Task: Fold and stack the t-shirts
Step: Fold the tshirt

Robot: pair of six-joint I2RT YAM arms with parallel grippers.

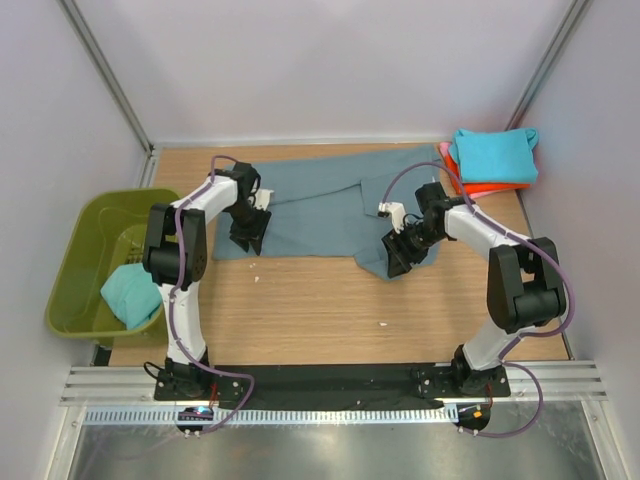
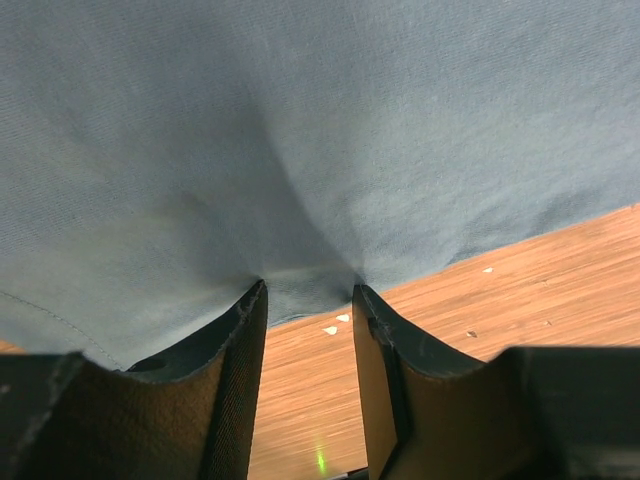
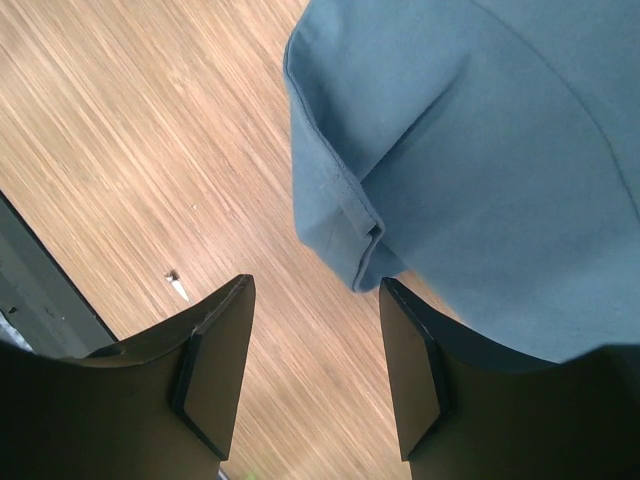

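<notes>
metal rail (image 1: 560,385) nearest; wooden table (image 1: 320,300) bears slate tee (image 1: 310,210), white walls (image 1: 320,70) around.

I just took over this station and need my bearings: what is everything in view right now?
big t-shirt: 1, blue-grey, spread over the table's far middle
stacked t-shirts: at least 2, turquoise over orange, pink edge showing, far right corner
loose t-shirt: 1, turquoise, inside the tub
tub: 1, olive-green, left of the table
table: 1, wood
left gripper: black, open, tips at the big t-shirt's near edge
right gripper: black, open, over its near right corner
</notes>
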